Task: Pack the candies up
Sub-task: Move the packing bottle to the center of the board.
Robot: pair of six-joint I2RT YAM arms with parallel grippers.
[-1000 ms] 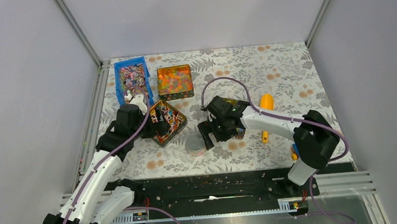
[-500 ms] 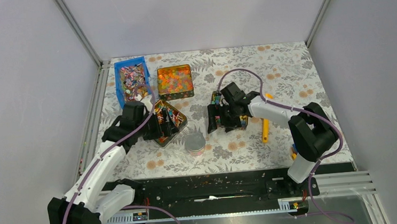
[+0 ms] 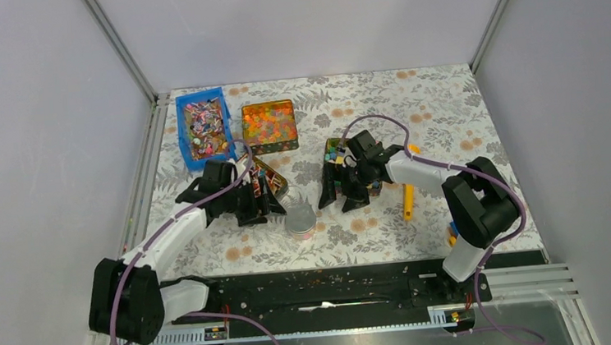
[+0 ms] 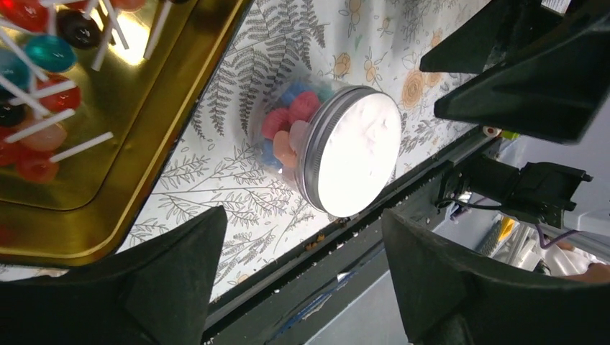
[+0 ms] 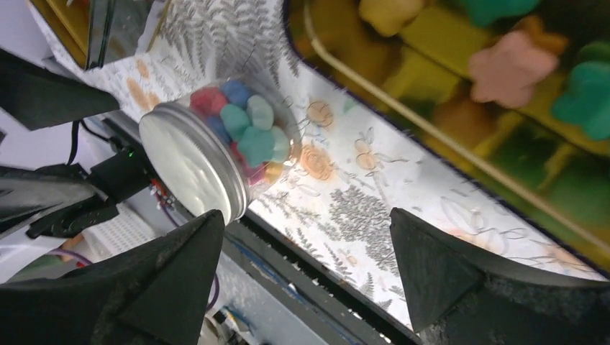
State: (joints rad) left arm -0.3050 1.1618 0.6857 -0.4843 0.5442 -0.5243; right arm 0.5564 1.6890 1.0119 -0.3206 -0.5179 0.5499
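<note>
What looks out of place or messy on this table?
Nothing looks spilled or broken. The jar stands upright with its lid on and candies inside. The stray items are an orange tool lying loose on the table, right of the jar, and a blue and yellow item at the right front edge.

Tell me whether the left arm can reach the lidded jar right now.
Probably yes: the left gripper is open just beside the jar, with only bare tablecloth between them.
</note>
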